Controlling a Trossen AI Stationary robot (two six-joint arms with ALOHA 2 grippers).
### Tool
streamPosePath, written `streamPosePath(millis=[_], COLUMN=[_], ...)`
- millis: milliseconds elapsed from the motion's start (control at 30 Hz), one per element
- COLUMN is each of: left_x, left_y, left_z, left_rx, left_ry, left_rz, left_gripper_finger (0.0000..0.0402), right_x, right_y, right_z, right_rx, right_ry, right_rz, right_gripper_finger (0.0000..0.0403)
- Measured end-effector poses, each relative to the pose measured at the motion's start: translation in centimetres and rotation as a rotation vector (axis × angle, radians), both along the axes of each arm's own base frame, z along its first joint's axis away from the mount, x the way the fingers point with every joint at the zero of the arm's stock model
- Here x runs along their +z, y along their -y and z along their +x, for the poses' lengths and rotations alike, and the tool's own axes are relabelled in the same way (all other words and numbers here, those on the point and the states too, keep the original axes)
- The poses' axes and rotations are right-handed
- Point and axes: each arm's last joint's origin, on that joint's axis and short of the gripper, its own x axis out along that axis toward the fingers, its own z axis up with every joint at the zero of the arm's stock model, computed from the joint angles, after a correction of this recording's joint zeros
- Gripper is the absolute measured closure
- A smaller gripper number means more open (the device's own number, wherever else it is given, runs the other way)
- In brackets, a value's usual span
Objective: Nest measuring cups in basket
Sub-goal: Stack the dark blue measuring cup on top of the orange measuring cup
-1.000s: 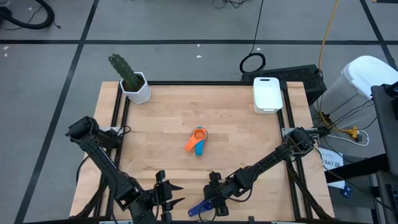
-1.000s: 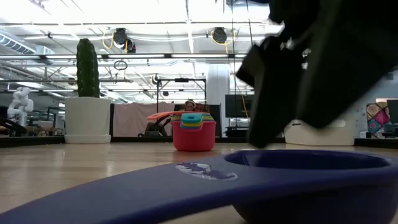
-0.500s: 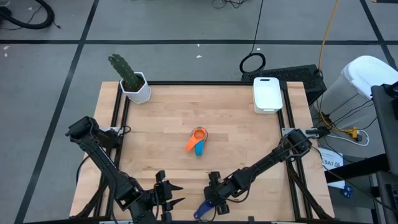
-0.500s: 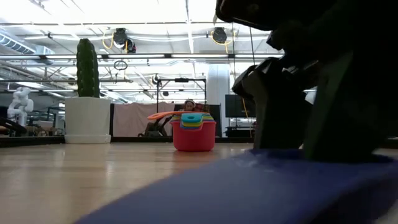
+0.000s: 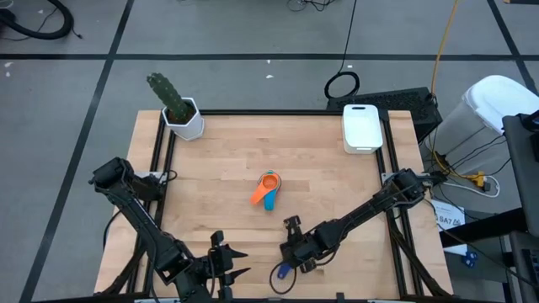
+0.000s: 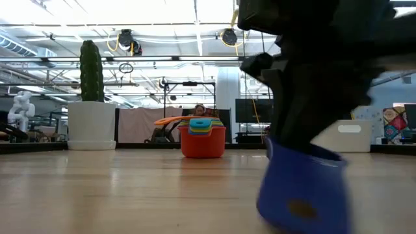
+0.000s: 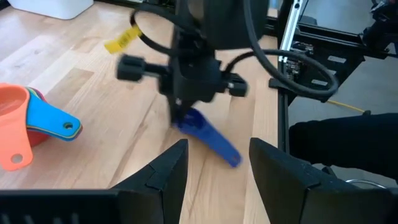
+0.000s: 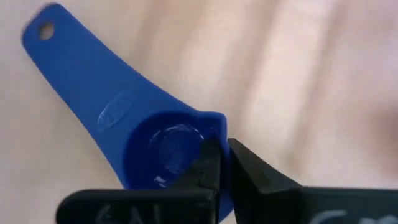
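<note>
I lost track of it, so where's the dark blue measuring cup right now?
In the high view, the dark blue measuring cup sits at the table's near edge, clamped by the right gripper, below the nested stack of cups at the table's centre.

One dark blue cup (image 5: pixel 283 270), one stack of nested cups (image 5: pixel 268 188), one white basket (image 5: pixel 363 128), one cactus pot (image 5: pixel 184 119) and two grippers.

Some text on the white label beside the table's right edge is sharp enough to read.
</note>
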Motion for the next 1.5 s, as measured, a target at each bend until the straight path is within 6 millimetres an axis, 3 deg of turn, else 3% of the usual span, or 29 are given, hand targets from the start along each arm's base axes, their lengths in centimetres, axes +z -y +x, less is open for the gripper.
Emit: streamPosePath(millis=[467, 667, 1000, 1500], left_x=[-0.7, -1.7, -1.8, -1.7], left_y=[-0.1, -0.5, -1.3, -4.3], left_z=[0.4, 0.6, 1.2, 3.7], left_rx=[0.010, 0.034, 0.053, 0.149], left_ry=[-0.005, -0.008, 0.001, 0.010], left_rz=[0.012, -0.005, 0.063, 0.188], left_gripper_finger=[0.0227, 0.0227, 0.0227, 0.0227], right_x=[9.8, 11.8, 12.0, 9.4], right_y=[5.5, 9.1, 13.4, 18.0], right_z=[-1.1, -0.8, 0.5, 3.0], right_rx=[-0.050, -0.114, -0.140, -0.174], right_ry=[0.241, 0.291, 0.294, 0.260], right_rz=[-0.138, -0.177, -0.180, -0.127], right_gripper_finger=[0.0403, 0.0403, 0.0403, 0.0403])
